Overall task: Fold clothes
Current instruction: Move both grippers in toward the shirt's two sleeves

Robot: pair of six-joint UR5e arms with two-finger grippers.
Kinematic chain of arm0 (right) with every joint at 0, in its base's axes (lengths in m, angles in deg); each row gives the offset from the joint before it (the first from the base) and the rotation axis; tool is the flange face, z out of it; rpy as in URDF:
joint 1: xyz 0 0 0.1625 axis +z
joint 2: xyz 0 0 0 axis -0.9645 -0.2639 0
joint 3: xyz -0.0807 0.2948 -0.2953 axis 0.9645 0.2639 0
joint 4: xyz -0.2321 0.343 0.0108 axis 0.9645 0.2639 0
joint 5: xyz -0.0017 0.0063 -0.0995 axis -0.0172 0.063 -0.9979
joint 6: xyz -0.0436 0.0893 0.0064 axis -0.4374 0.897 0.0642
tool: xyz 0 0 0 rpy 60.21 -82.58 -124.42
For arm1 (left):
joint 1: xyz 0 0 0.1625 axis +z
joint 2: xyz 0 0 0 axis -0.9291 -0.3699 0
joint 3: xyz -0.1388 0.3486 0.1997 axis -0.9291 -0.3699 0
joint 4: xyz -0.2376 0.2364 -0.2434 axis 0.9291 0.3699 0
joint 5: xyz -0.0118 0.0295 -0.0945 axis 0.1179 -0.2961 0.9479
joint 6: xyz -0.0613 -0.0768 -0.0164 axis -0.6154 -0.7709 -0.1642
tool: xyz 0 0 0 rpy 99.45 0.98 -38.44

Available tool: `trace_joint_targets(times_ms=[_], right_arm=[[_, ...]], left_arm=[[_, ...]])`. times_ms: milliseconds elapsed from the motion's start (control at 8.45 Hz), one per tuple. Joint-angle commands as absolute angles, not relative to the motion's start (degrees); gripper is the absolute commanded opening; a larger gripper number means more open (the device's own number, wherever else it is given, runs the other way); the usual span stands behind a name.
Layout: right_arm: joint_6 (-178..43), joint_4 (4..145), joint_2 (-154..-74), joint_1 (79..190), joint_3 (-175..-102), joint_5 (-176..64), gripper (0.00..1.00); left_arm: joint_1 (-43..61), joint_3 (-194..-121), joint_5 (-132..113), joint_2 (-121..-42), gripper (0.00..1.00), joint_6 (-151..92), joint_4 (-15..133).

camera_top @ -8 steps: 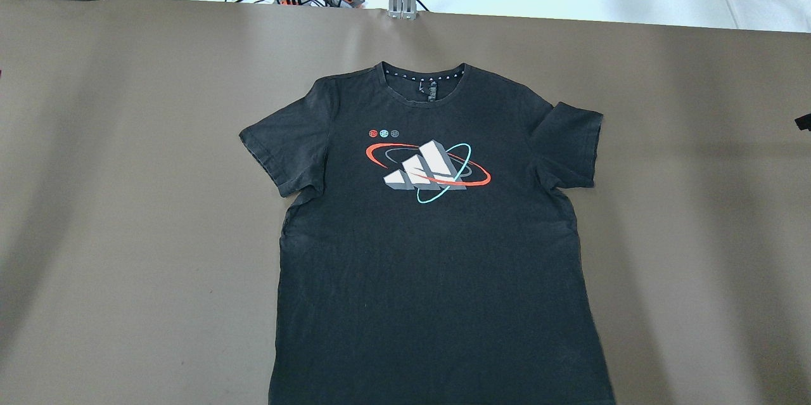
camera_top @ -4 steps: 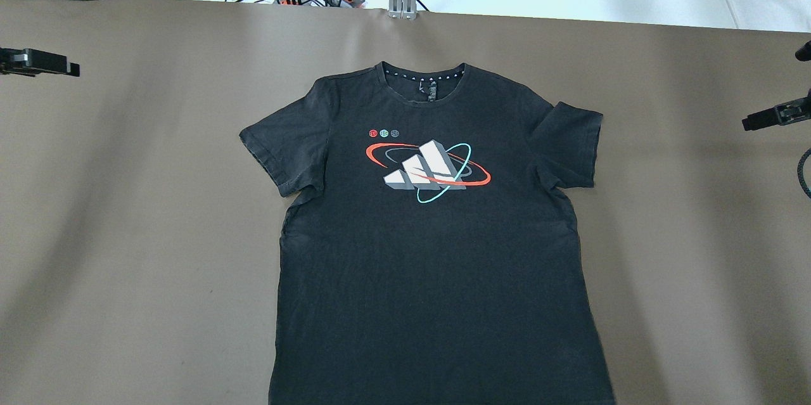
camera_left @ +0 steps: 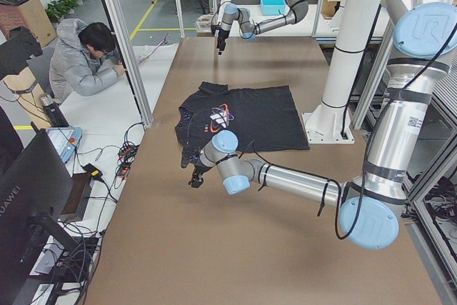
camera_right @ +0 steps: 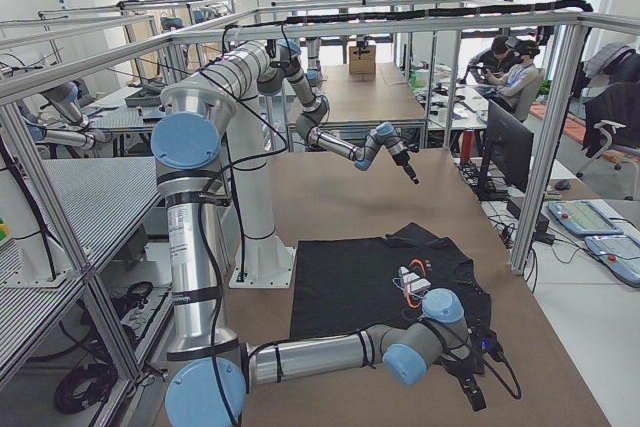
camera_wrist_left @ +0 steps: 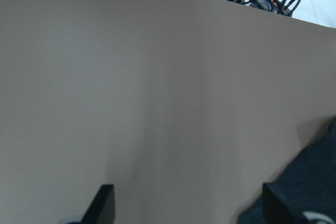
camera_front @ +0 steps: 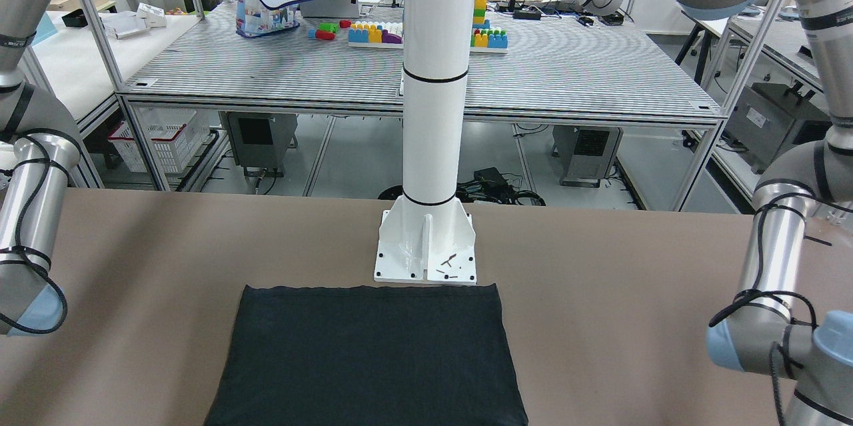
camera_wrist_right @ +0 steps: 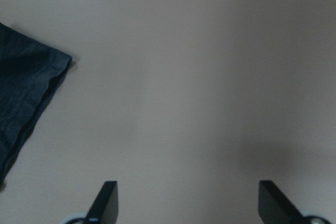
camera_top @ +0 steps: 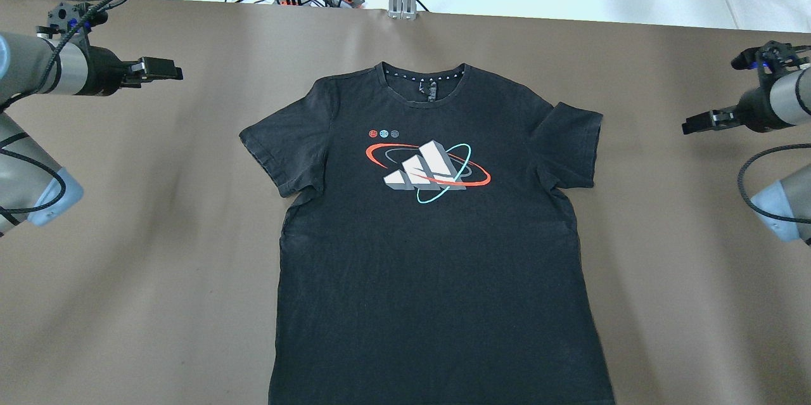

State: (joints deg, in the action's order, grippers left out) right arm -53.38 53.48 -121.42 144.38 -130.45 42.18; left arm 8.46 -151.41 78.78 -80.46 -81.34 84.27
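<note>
Clothes (camera_top: pixel 431 253), one black printed T-shirt, lie flat. Our left gripper (camera_top: pixel 166 69) at ten o'clock and right gripper (camera_top: pixel 694 124) at three hover wide, empty. We should grasp both sides evenly.

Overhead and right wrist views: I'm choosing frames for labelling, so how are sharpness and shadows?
Overhead exterior: sharp, shirt print crisp; broad soft shadow bands cross the table. Right wrist: softer, the sleeve edge slightly blurred, a dim shadow patch lower right.

My table (camera_top: pixel 127 265), brown-covered: one black T-shirt (camera_top: pixel 431 278) spread flat, print up; white pillar base plate (camera_front: pixel 400 266) just beside its hem.
</note>
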Motion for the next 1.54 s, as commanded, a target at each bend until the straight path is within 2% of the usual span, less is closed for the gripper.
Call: trace_joint_targets(times_ms=[0, 237, 828, 1065, 1419], right_arm=[[-44.89, 46.81, -116.01, 138.87, -124.1, 39.0, 0.94], [-44.52, 46.71, -112.93, 137.54, -120.76, 35.46, 0.94], [-38.56, 45.4, -110.03, 134.21, -118.3, 34.23, 0.94], [-34.96, 40.66, -110.02, 132.45, -115.49, 32.47, 0.94], [-31.71, 39.95, -109.85, 129.99, -115.04, 28.79, 0.94]], left_arm=[[10.54, -151.55, 76.38, -82.28, 1.0, -84.51, 84.04], [10.72, -151.46, 76.38, -82.46, 1.0, -84.69, 83.95], [10.81, -151.63, 76.29, -82.72, 1.0, -84.87, 83.95], [10.81, -151.46, 76.29, -82.81, 1.0, -84.78, 83.86], [11.24, -151.2, 75.41, -83.16, 1.0, -84.78, 83.86]])
